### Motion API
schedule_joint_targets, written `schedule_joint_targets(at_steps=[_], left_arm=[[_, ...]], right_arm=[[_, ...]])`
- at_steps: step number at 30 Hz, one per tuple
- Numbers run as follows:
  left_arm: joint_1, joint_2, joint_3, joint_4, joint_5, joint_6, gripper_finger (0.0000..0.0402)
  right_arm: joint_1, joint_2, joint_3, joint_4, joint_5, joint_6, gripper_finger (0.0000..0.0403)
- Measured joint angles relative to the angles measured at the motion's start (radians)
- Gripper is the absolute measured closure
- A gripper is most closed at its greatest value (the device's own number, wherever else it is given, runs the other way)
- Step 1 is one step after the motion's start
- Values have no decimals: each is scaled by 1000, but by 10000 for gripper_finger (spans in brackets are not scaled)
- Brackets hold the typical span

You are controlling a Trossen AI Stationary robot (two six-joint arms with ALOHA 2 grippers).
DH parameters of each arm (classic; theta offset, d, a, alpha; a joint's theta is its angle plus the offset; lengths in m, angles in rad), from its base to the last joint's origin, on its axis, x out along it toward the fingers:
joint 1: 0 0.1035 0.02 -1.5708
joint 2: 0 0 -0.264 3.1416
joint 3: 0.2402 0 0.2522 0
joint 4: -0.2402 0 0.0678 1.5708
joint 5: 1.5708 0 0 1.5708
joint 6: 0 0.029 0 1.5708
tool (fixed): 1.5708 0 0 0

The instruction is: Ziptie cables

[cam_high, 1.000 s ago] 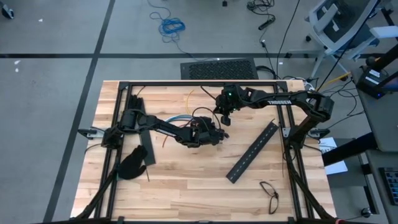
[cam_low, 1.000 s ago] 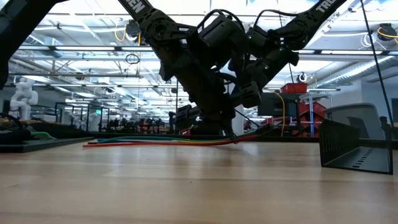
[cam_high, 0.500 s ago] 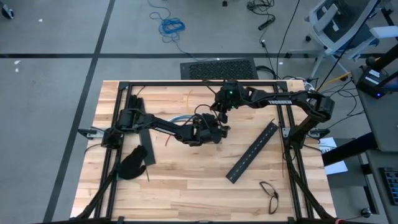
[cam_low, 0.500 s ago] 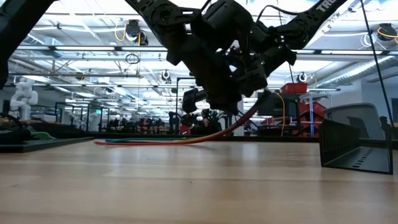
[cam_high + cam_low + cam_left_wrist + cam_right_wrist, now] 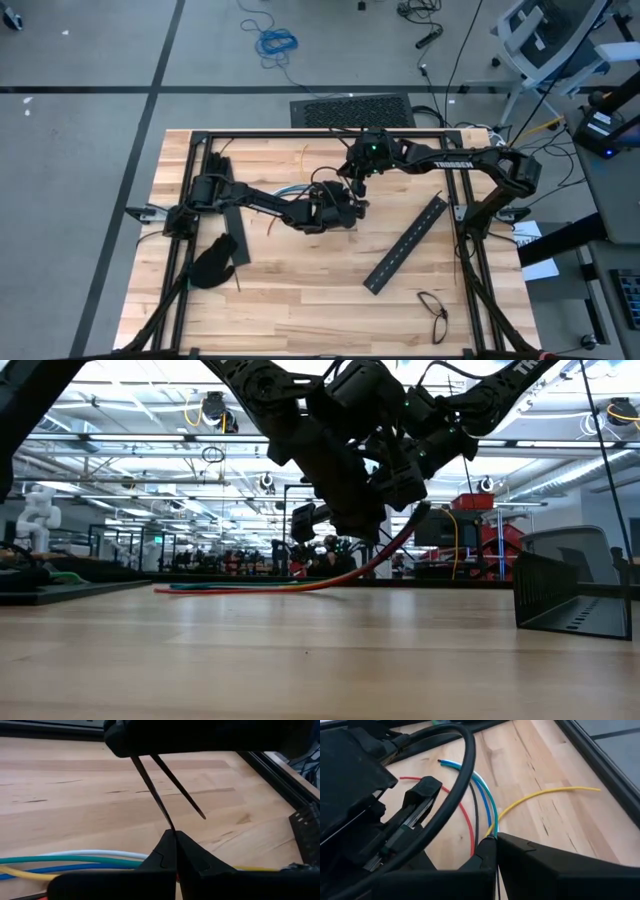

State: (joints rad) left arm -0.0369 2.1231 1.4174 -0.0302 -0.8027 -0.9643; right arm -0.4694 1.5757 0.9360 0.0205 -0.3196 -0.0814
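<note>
**Gripping tie strip above mid-table**

High view. Wooden table [image 5: 300,300] inside a black frame. Left gripper [image 5: 343,208] and right gripper [image 5: 352,182] meet near the table's middle, just beside each other. Cables [image 5: 290,190] trail from under the left arm toward the table's back edge; one yellow strand curls off on its own. A long black slotted bar [image 5: 405,244] lies diagonally, well apart from the grippers on the right arm's side. A black glove [image 5: 213,262] lies near the table's left frame rail. Eyeglasses [image 5: 434,312] sit near the table's front right corner.

Low view. Both grippers hang clear of the table surface. Cables rise from the wood in a shallow curve up to the grippers, the far ends lying flat on the table. A black slotted tray [image 5: 575,605] stands at the table's right side.

Left wrist view. Left jaws pressed together, pinching a ziptie [image 5: 152,790]; a second thin dark strip runs beside it at an angle. White, green, blue and yellow wires pass across the table just behind the fingers.

Right wrist view. Right jaws pressed together, pinching the ziptie above where blue, green, black and yellow strands converge. A red strand lies beside them on the table.
</note>
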Motion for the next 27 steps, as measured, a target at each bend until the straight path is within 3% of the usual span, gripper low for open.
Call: schedule_joint_targets(at_steps=[21,27], left_arm=[[-30,62,1,6,-22,-155,401],[-39,102,0,108,-12,-156,401]], right_arm=[[2,1,-4,20,31,129,403],[15,1,-4,-30,54,153,403]])
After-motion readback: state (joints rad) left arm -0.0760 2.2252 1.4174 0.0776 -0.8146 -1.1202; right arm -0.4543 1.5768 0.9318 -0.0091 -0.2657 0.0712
